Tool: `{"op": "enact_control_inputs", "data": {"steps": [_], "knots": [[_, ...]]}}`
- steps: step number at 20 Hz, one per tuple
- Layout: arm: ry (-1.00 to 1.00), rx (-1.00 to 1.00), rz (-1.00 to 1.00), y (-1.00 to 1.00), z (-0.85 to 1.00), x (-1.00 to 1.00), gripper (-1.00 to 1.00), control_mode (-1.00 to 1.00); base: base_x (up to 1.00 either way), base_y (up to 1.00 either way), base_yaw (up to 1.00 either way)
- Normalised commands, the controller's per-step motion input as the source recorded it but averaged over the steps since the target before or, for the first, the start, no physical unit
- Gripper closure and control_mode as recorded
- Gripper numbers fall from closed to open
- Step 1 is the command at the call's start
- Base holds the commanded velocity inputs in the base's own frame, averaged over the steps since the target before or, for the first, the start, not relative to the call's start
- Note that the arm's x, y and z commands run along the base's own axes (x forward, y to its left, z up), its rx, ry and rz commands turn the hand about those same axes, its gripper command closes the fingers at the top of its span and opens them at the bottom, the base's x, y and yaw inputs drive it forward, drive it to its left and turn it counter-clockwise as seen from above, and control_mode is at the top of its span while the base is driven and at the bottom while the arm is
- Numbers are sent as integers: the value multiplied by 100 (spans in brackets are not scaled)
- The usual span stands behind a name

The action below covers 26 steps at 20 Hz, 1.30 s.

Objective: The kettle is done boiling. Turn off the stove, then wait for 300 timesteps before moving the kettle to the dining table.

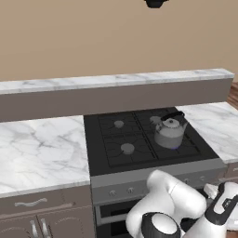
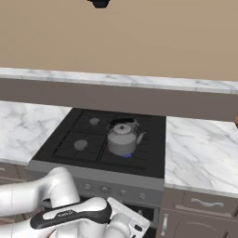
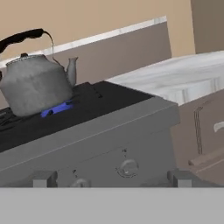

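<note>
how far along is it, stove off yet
Nothing looks done yet: a blue flame burns under the kettle on the stove. In hand: the open hand faces a front-panel knob. Left: turn it off, wait, carry the kettle to the dining table.

No readable text or labels

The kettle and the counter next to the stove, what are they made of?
The kettle looks like dull grey metal with soft, brushed-looking shading; its arched handle is black, maybe plastic. The counter looks like polished white marble, going by its grey veins. The stove top is matte black with dark grates, probably iron.
</note>
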Motion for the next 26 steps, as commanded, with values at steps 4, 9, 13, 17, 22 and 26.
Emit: {"op": "enact_control_inputs", "data": {"steps": [4,9,13,17,22,26], "knots": [[-14,-4,0,-24,-7,13,-100,-100,0,0,0],[-11,-5,0,-27,0,12,-100,-100,0,0,0],[-1,-9,0,-8,-5,16,-100,-100,0,0,0],[1,-14,0,1,-14,20,-100,-100,0,0,0],[0,-16,0,8,-16,28,-100,-100,0,0,0],[0,-15,2,4,-16,28,-100,-100,0,0,0]]}}
